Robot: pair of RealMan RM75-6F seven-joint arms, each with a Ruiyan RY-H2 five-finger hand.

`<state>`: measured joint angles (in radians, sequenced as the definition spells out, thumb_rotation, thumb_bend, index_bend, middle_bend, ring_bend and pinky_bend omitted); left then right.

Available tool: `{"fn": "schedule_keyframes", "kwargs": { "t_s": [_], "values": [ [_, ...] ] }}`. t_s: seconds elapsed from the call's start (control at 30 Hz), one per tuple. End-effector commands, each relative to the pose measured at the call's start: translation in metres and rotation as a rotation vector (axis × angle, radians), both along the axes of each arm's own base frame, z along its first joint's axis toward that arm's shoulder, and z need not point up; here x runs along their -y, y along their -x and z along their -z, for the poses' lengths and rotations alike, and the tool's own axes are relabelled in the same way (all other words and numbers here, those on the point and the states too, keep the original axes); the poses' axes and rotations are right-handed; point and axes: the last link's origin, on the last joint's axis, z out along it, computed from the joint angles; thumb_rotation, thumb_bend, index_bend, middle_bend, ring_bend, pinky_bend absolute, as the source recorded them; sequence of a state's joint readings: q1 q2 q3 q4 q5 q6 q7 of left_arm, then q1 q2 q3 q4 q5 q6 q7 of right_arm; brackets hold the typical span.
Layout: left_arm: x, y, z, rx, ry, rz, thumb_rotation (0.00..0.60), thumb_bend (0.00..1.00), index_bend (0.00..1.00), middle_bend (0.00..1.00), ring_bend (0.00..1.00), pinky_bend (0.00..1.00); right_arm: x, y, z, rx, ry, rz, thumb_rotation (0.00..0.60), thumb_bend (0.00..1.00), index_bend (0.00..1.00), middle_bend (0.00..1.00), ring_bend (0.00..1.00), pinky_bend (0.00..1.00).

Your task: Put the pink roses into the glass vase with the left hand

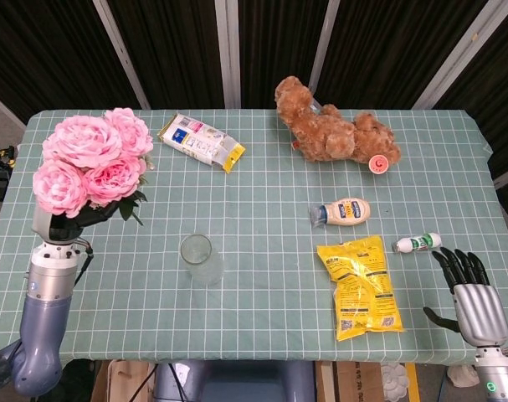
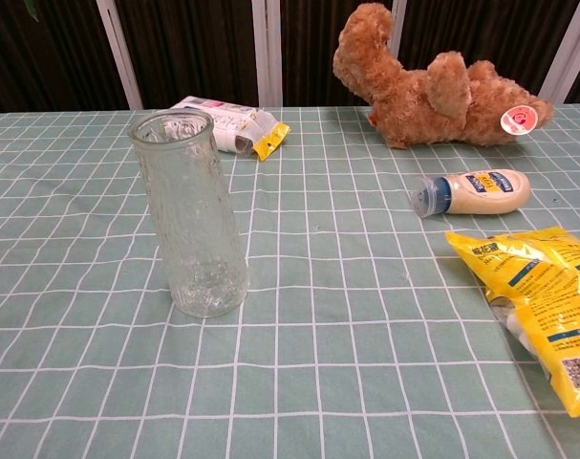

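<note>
The left hand [image 1: 59,226] is raised at the left edge of the green checked tablecloth [image 1: 262,193], gripping the bunch of pink roses [image 1: 90,159] by its dark green stems and leaves. The blooms stand upright above the hand and hide most of it, so the fingers seem to be wrapped round the stems, though exactly how they lie cannot be made out. The bunch is well clear of the cloth and off to the left of the clear ribbed glass vase [image 1: 201,260], which stands upright on the near-left part of the table. In the chest view the vase [image 2: 189,215] shows no flowers in it.

The right hand [image 1: 474,295] hangs at the near right corner of the table, holding nothing, its dark fingers straight and apart and pointing away toward the far side.

At the far side a white snack packet with a yellow end [image 1: 201,141] lies left of centre, and a brown teddy bear with a round red tag [image 1: 337,130] lies on its side to the right of it. Nearer, a cream squeeze bottle with a blue cap [image 1: 341,212] lies on its side, a yellow crinkled bag [image 1: 359,286] lies flat just nearer than it, and a small white bottle with a green label [image 1: 418,244] lies to the bag's right, near the right hand
</note>
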<state>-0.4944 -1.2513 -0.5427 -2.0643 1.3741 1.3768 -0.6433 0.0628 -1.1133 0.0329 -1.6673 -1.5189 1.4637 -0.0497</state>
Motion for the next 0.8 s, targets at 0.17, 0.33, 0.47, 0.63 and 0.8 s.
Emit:
{"fn": "schedule_keyframes", "kwargs": {
  "t_s": [0.17, 0.33, 0.47, 0.63, 0.8],
  "values": [
    [0.003, -0.013, 0.03, 0.012, 0.054, 0.026, 0.6, 0.5, 0.42, 0.44, 0.34, 0.5, 0.001, 0.001, -0.003, 0.006, 0.007, 0.004, 0.6, 0.17, 0.11, 0.11, 0.04, 0.0],
    [0.005, -0.021, 0.053, 0.03, 0.101, 0.045, 0.6, 0.5, 0.42, 0.44, 0.34, 0.5, 0.001, 0.002, -0.004, 0.008, 0.01, 0.006, 0.6, 0.17, 0.11, 0.11, 0.04, 0.0],
    [0.006, -0.027, 0.068, 0.026, 0.113, 0.055, 0.6, 0.5, 0.42, 0.44, 0.34, 0.5, 0.001, 0.003, -0.005, 0.01, 0.016, 0.007, 0.6, 0.17, 0.11, 0.11, 0.04, 0.0],
    [0.007, -0.028, 0.085, 0.01, 0.128, 0.058, 0.6, 0.5, 0.42, 0.44, 0.34, 0.5, 0.001, 0.004, -0.007, 0.013, 0.019, 0.011, 0.6, 0.17, 0.11, 0.11, 0.04, 0.0],
    [0.006, -0.025, 0.103, -0.014, 0.136, 0.056, 0.6, 0.5, 0.42, 0.44, 0.34, 0.5, 0.0, 0.004, -0.009, 0.018, 0.027, 0.011, 0.6, 0.17, 0.11, 0.11, 0.04, 0.0]
  ]
}}
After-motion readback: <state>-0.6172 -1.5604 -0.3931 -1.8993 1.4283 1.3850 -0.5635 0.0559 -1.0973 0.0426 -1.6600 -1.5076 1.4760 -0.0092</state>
